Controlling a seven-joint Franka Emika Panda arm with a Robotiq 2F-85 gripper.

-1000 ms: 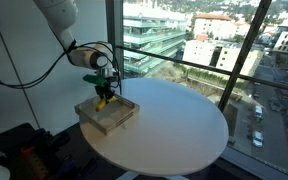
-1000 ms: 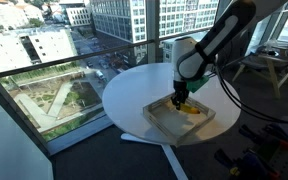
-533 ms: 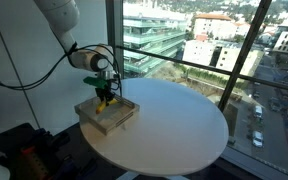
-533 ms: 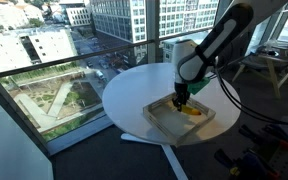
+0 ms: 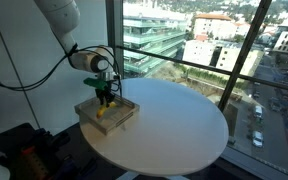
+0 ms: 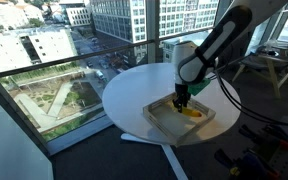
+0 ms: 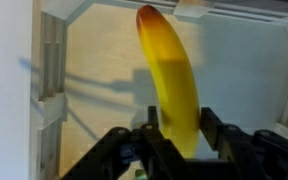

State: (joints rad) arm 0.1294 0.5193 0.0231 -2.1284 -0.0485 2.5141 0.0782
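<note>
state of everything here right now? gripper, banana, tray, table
wooden tray: open-topped, flat on the round table, near its edge
round table: upright, carrying the wooden tray
banana: unpeeled, tilted in the wooden tray
gripper: low in the wooden tray, fingers flanking the banana's middle, grip unclear

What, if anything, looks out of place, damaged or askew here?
Nothing stands out. The banana is whole and tilted inside the wooden tray, the gripper straddling its middle, and the tray sits level on the round table.
</note>
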